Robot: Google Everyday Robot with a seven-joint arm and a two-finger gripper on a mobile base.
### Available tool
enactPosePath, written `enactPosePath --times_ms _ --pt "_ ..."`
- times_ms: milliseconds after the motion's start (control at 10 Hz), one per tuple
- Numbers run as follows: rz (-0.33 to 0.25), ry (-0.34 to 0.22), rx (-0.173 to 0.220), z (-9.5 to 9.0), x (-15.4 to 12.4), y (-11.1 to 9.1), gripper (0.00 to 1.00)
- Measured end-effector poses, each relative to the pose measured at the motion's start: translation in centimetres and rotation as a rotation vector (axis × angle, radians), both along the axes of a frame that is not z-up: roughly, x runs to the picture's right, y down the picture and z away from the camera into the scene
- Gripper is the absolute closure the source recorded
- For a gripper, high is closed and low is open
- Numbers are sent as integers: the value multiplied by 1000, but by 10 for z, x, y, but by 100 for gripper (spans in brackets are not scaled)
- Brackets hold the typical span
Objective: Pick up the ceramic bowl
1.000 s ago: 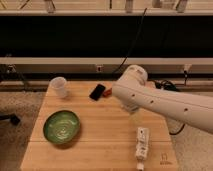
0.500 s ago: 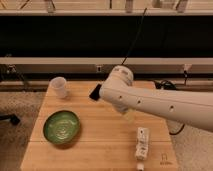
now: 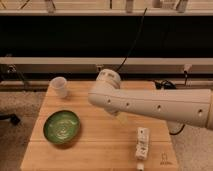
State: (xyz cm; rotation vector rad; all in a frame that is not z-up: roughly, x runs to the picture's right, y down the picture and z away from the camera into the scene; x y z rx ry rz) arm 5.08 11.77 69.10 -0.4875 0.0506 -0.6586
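Observation:
The ceramic bowl (image 3: 62, 126) is wide, shallow and glossy green with pale swirls inside. It sits upright on the left part of the wooden table (image 3: 100, 147). My thick white arm (image 3: 150, 102) reaches across the table from the right, and its rounded end (image 3: 107, 82) hangs above the table's middle, up and to the right of the bowl. My gripper partly shows below the arm; the arm's bulk covers the rest of it. Nothing touches the bowl.
A small white cup (image 3: 59, 86) stands at the table's back left corner, behind the bowl. A white boxy object (image 3: 142, 143) lies near the front right. Dark shelving and cables run behind the table.
The arm has swung left across the table, toward the bowl's side. It now covers a small dark object that showed near the back edge. The bowl and cup have not moved.

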Motion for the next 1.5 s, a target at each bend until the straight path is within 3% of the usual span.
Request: enactPosePath --times_ms 900,1500 --pt "-197 -82 -3 2 -63 31 20" --pt "-240 -133 -49 26 -79 64 20"
